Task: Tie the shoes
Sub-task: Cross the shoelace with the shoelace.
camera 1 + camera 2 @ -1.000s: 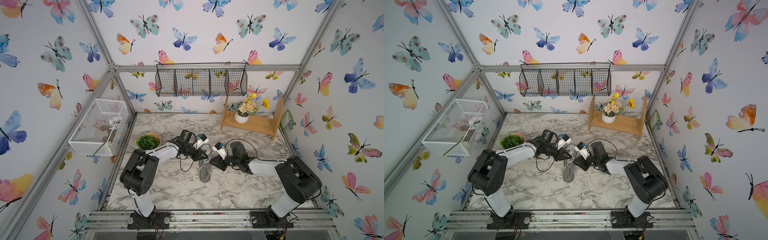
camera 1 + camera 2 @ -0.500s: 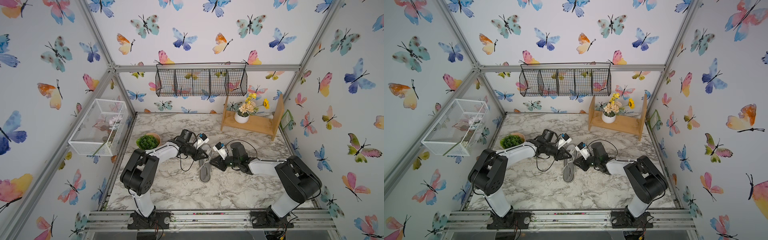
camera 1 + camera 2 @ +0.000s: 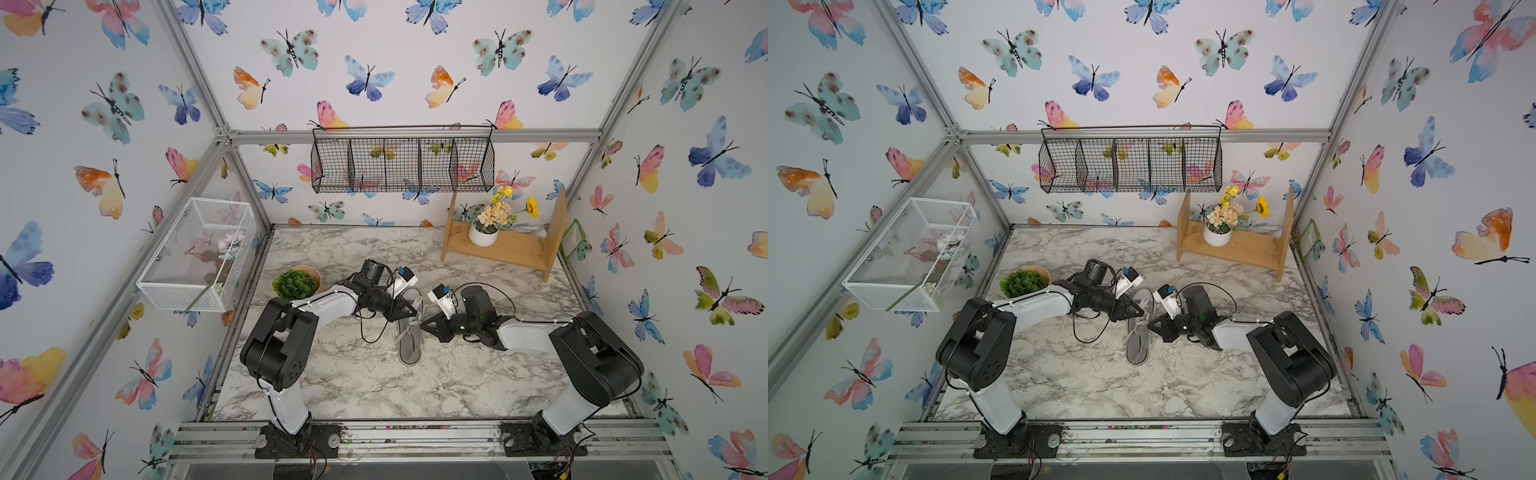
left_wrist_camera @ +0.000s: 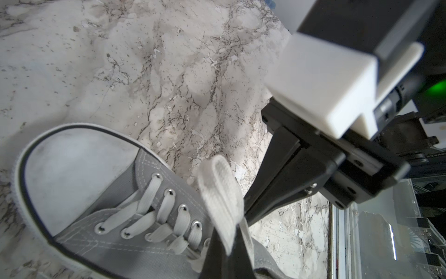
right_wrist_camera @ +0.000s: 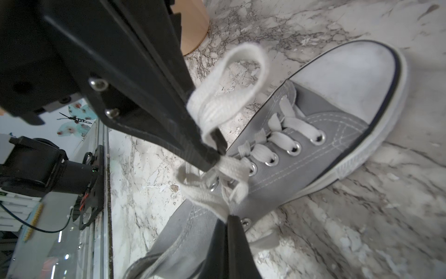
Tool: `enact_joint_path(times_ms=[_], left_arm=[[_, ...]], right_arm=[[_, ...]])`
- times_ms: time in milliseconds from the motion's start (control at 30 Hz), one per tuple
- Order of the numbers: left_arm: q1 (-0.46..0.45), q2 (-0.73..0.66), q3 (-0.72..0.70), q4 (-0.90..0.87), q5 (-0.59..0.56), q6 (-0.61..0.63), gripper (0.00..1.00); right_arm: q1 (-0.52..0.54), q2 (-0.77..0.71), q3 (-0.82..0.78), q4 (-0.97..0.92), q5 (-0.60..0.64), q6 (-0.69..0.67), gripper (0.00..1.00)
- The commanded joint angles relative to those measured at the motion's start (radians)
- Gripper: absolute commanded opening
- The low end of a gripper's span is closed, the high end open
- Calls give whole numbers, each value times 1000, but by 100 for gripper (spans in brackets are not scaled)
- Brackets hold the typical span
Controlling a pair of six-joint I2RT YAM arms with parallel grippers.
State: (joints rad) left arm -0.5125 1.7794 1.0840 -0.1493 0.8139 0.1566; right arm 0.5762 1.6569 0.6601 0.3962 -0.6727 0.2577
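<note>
A single grey shoe [image 3: 409, 351] with white toe cap lies mid-table in both top views, toe toward the back wall. My left gripper [image 3: 413, 312] reaches over its laced part from the left. In the left wrist view the left gripper [image 4: 229, 241] is shut on a loop of white lace [image 4: 219, 193] that stands up above the eyelets. My right gripper [image 3: 424, 326] comes in from the right, tip close to the left one. In the right wrist view the right gripper [image 5: 229, 218] is shut on another lace strand [image 5: 212, 200] by the shoe [image 5: 313, 125] opening.
A green plant in a tan pot [image 3: 296, 284] stands left of the shoe behind the left arm. A wooden shelf [image 3: 505, 249] with a flower pot is at the back right. A black wire basket [image 3: 401, 164] hangs on the back wall and a white mesh box [image 3: 199, 253] on the left wall.
The right gripper's jaws have closed on the lace strand. Both arms have stayed almost in place over the shoe.
</note>
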Motion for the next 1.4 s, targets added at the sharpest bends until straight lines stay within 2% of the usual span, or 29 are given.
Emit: enact_joint_path(times_ms=[0,333,800,1367], left_arm=[[-9,-27,-12,20,19,-7,0],[-25,-50,-31,45,21,-17,0],[-31,-61,-49,51,19,-19,0],[-41,-55,-48,62,17,-32,0]], right_arm=[[-4,7,-5,-5,-48,127,2],[-1,13,7,-22,-72,300,2],[2,34,26,79,-113,479,2],[8,60,32,125,-26,611,2]])
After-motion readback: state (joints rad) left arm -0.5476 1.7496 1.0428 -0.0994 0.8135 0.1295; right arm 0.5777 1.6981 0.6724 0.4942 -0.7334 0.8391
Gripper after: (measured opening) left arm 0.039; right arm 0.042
